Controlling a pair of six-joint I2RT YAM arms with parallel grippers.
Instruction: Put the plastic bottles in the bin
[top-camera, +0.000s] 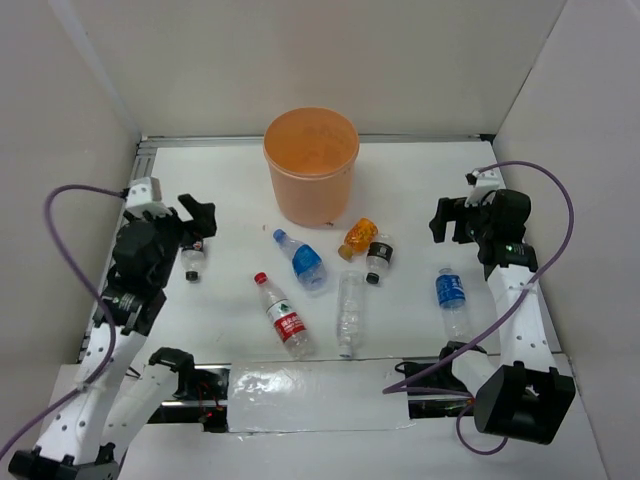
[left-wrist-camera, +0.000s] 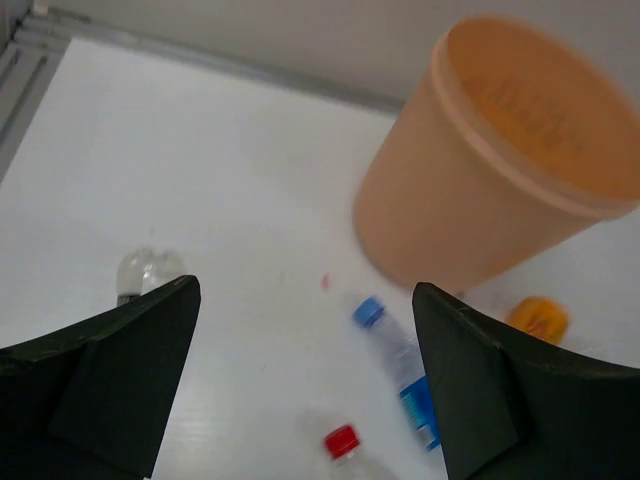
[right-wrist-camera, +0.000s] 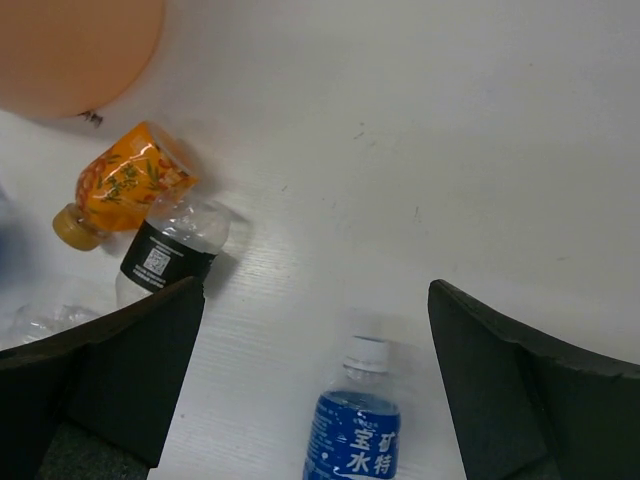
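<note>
Left gripper (left-wrist-camera: 305, 300) and right gripper (right-wrist-camera: 315, 300) both gape wide, holding nothing. The orange bin (top-camera: 311, 190) stands near the far edge of the table (top-camera: 430, 180), open surface either side.

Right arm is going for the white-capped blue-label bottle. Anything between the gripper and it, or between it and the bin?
Nothing visible lies between the open right gripper and the blue-label bottle. Toward the bin, the orange bottle and black-label bottle lie roughly in line; a lifted carry should likely clear them.
</note>
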